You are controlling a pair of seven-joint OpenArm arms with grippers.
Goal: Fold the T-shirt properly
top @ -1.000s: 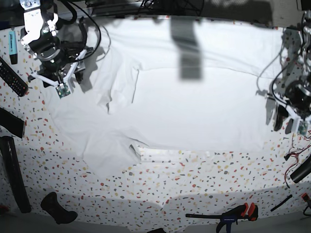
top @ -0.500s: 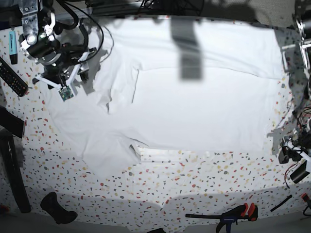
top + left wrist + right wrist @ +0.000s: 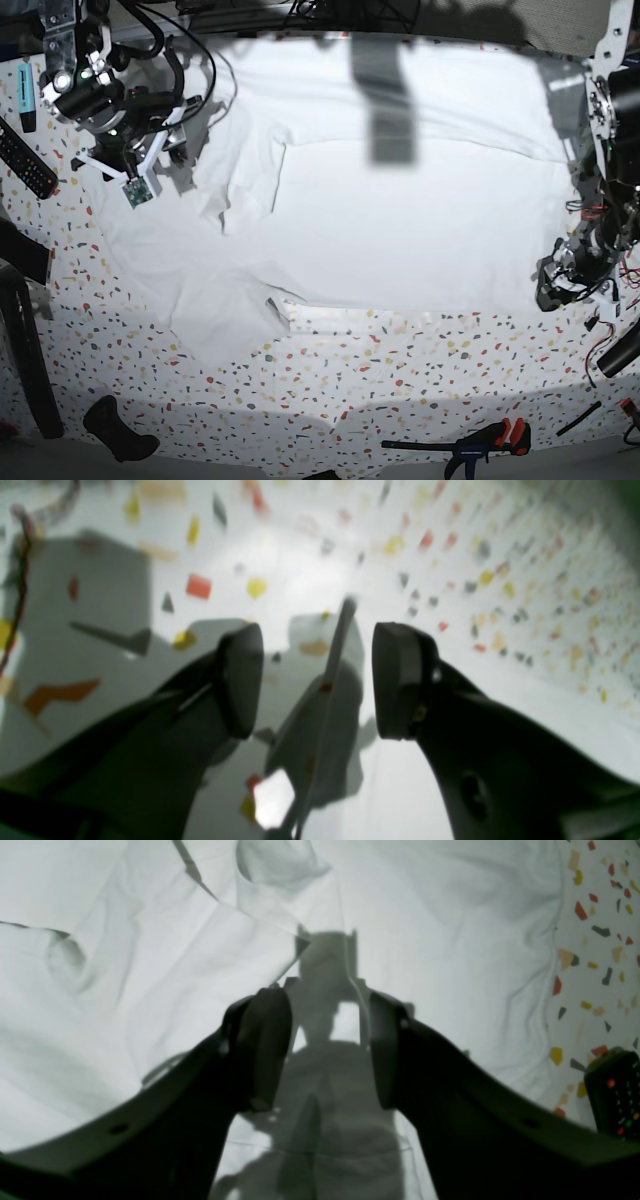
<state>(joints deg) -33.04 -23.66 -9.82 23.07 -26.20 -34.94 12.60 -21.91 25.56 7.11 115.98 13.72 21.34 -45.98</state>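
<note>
1. Black plastic tools lay nearest the camera in the base view: a clamp (image 3: 478, 443) with red and blue grips at the lower right edge and a dark handle-shaped piece (image 3: 118, 430) at the lower left.
2. Beyond them, the speckled tabletop (image 3: 400, 370) ran bare across the lower part of the frame.
3. Farther in, the T-shirt (image 3: 400, 220) lay spread wide over the middle and upper part of the frame, wrinkled, with one sleeve folded in at the upper left and a loose flap along its lower left edge.
4. At the right edge of the base view, the left gripper (image 3: 565, 280) hung low just beside the shirt's right edge.
5. In the left wrist view, the left gripper (image 3: 317, 680) stood with its jaws well apart and nothing between them, over the shirt's edge, with speckled tabletop at the left and top and white cloth at the lower right; a blurred white part sat in the gap behind.
6. At the upper left of the base view, the right gripper (image 3: 128, 165) hung over the shirt's left part.
7. In the right wrist view, the right gripper (image 3: 330, 1050) had its jaws parted and held nothing, with creased white cloth and its own shadow below.
8. A remote control (image 3: 25, 160) lay on the tabletop at the left edge, and a light blue marker (image 3: 27, 95) lay beyond it.
</note>
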